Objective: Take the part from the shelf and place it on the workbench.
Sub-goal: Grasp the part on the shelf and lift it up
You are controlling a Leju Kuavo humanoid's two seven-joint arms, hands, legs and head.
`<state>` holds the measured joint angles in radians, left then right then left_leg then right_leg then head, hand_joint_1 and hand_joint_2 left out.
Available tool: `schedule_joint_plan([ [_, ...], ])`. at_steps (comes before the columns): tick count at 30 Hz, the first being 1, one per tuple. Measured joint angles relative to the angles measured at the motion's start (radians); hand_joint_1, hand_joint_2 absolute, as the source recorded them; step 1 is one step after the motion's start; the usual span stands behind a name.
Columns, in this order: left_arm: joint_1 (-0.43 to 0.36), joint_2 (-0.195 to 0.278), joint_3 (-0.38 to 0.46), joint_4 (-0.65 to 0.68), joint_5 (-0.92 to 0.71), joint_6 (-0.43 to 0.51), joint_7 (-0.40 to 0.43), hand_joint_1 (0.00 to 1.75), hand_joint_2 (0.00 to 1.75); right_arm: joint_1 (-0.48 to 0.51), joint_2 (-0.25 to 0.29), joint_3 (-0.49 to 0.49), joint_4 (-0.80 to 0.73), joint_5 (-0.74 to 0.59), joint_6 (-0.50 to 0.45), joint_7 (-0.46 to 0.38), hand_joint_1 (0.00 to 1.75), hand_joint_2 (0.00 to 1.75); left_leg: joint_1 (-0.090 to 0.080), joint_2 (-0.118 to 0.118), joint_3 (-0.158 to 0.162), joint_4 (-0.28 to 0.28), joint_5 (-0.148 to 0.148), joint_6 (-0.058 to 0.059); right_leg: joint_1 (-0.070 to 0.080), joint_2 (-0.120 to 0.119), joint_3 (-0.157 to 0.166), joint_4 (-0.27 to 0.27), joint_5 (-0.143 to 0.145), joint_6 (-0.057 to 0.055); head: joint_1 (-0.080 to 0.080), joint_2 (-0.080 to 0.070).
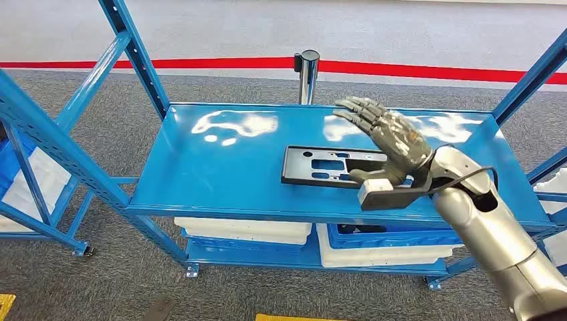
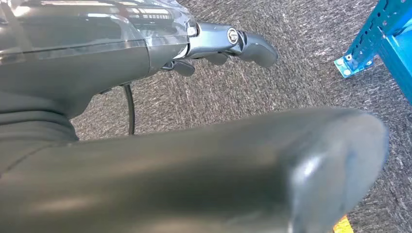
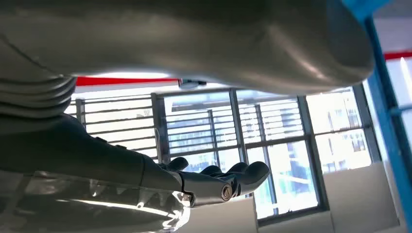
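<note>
The part (image 1: 327, 166) is a flat black plate with several cut-outs, lying on the blue shelf's top deck (image 1: 220, 174), right of centre. My right hand (image 1: 389, 138) hovers over the plate's right end, fingers stretched out and apart, thumb low near the plate's near edge, holding nothing. Its fingers (image 3: 221, 180) also reach out straight in the right wrist view, with windows behind them. My left hand (image 2: 228, 42) hangs above grey carpet in the left wrist view, fingers loosely extended, nothing in them.
Blue shelf uprights (image 1: 137, 60) stand at the deck's corners, one close to my right arm (image 1: 528, 83). White and blue bins (image 1: 374, 244) sit on the lower level. A chrome post (image 1: 308, 73) stands behind the shelf, with a red barrier belt at its top.
</note>
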<state>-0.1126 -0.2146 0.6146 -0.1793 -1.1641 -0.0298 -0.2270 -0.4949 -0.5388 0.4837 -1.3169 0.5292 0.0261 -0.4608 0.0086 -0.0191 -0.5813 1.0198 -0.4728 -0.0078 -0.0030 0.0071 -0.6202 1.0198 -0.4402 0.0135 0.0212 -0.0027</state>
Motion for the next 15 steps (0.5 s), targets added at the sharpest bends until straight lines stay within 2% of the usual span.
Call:
schedule_joint_plan([
  [6,-0.002,0.002,0.0,-0.001,-0.013,-0.002,0.007,0.0,0.0,0.08,0.0,0.047,-0.063,0.129,-0.016,0.015,0.0,0.0,-0.002,0.001,-0.001,0.0,0.0,0.0,-0.002,0.0,0.0,0.0,0.0,0.0,0.0,0.0],
  [10,-0.011,0.002,-0.003,-0.001,-0.033,-0.011,0.014,0.0,0.0,0.079,0.048,0.118,-0.046,0.218,-0.076,0.04,0.0,1.75,-0.004,0.001,0.0,0.001,0.0,0.0,-0.004,0.0,0.0,0.0,0.0,0.001,0.0,0.0],
  [15,-0.025,-0.001,-0.018,-0.001,-0.062,-0.023,0.025,0.0,0.0,0.03,0.154,0.194,0.105,0.27,-0.158,0.07,0.0,1.75,-0.005,0.002,0.0,0.001,0.0,-0.001,-0.005,0.0,0.001,0.0,0.0,0.001,0.0,0.0],
])
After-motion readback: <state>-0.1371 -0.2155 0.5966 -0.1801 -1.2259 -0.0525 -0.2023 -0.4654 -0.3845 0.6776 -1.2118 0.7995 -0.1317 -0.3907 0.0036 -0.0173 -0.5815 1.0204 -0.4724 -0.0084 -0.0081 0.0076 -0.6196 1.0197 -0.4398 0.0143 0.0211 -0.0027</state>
